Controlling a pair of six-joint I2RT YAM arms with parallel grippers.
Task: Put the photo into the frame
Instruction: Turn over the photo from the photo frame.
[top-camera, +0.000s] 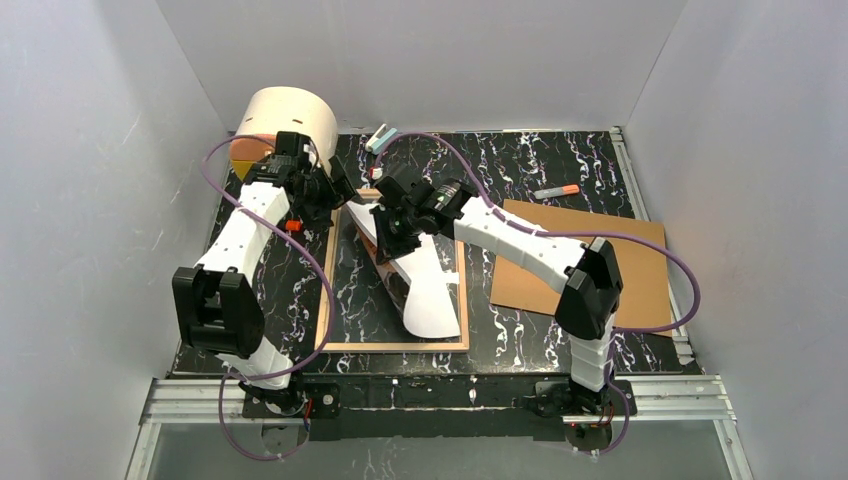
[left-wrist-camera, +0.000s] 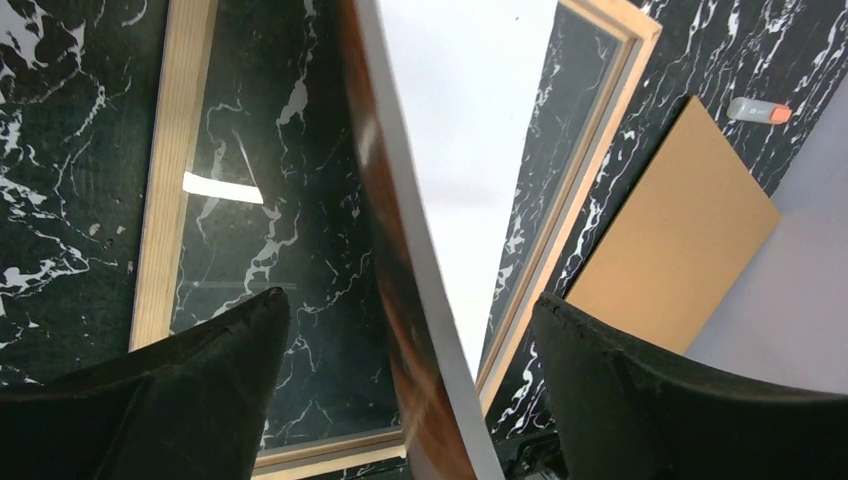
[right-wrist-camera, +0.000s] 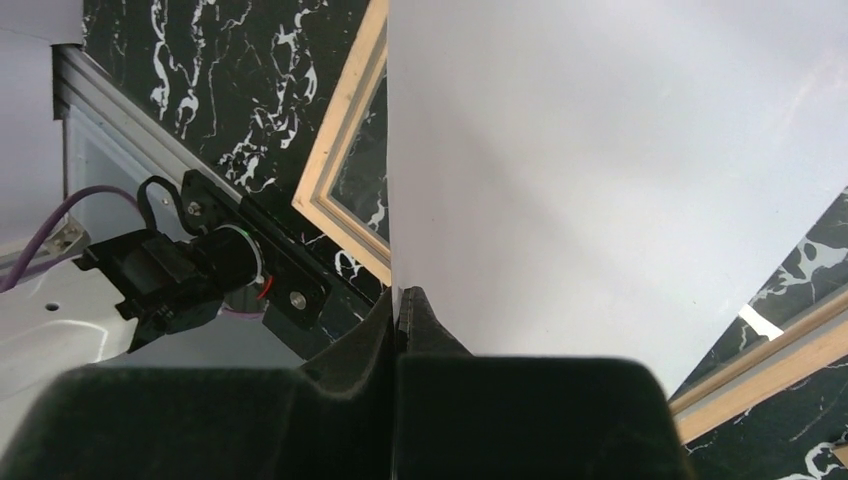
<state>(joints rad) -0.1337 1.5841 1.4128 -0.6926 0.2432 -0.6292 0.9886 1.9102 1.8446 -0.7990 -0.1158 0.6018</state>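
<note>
The frame (top-camera: 326, 300), a light wood rim around clear glass, lies flat on the black marble table. It also shows in the left wrist view (left-wrist-camera: 168, 190) and the right wrist view (right-wrist-camera: 343, 140). My right gripper (top-camera: 386, 228) is shut on the left edge of the photo (top-camera: 430, 300) and holds it tilted above the glass, white back up, its near end curling down onto the pane. In the right wrist view my right gripper (right-wrist-camera: 400, 305) pinches the photo (right-wrist-camera: 600, 170). My left gripper (top-camera: 343, 196) is open. Its fingers (left-wrist-camera: 200, 380) straddle the photo's raised edge (left-wrist-camera: 395, 230) without touching it.
A brown backing board (top-camera: 600, 260) lies right of the frame and shows in the left wrist view (left-wrist-camera: 670, 250). An orange-capped marker (top-camera: 556, 190) lies behind it. A cream cylinder (top-camera: 290, 118) and a small teal-white object (top-camera: 381, 138) stand at the back left. Grey walls close in three sides.
</note>
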